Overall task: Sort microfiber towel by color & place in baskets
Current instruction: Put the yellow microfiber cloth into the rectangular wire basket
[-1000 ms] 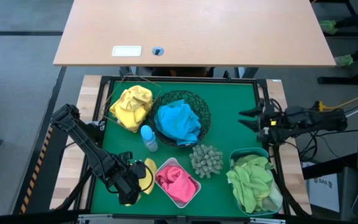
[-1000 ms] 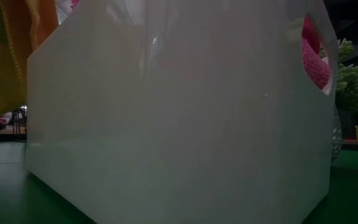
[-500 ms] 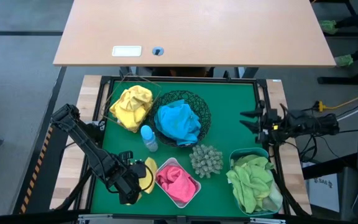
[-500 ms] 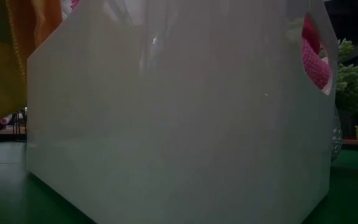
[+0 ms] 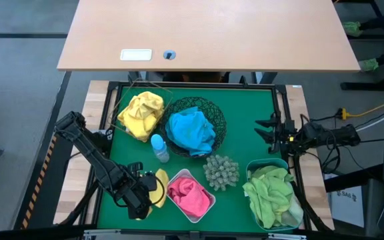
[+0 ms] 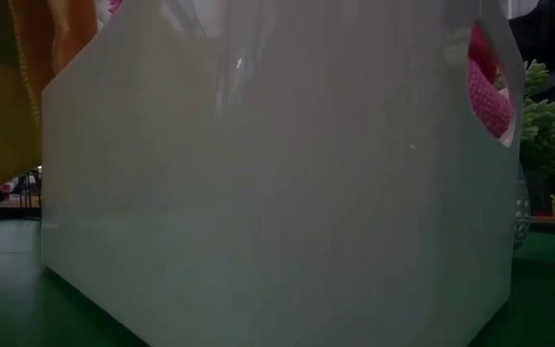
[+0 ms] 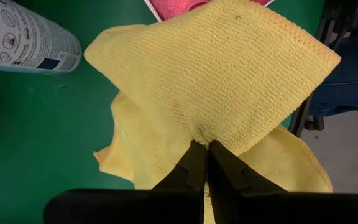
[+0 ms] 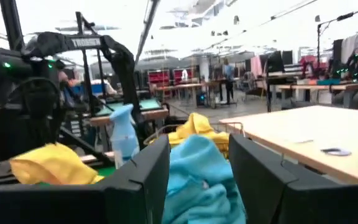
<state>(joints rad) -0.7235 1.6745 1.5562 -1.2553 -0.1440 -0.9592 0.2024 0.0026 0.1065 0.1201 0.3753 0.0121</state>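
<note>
The left gripper (image 5: 153,189) sat at the near left of the green table (image 5: 245,113), its jaws clamped together on a yellow towel (image 7: 222,81). In the left wrist view the cloth fanned out from the pinched spot as a rough diamond, one corner reaching toward the pink towel (image 5: 191,195), with a second fold trailing loose underneath. From above, this towel showed only as a small bunch just beside the white tub (image 5: 176,177) that held the pink one; that tub's long axis ran diagonally across the table.

The right gripper (image 5: 264,130) hovered at the right edge of the table, just beyond the blue tub (image 5: 260,164), pointing inward toward the middle with its jaws apart and nothing between them.

A second yellow towel (image 5: 141,113) lay heaped in the wire basket (image 5: 122,101) at the far left. The bright blue towel (image 5: 191,130) filled the round black mesh bowl (image 5: 215,115) beside it. Lime green towels (image 5: 270,193) were piled in the blue tub (some spilling over its rim). A small blue bottle (image 5: 159,148) stood between the bowl and the left gripper, and a spiky grey-green ball (image 5: 221,171) rested between the two tubs.
</note>
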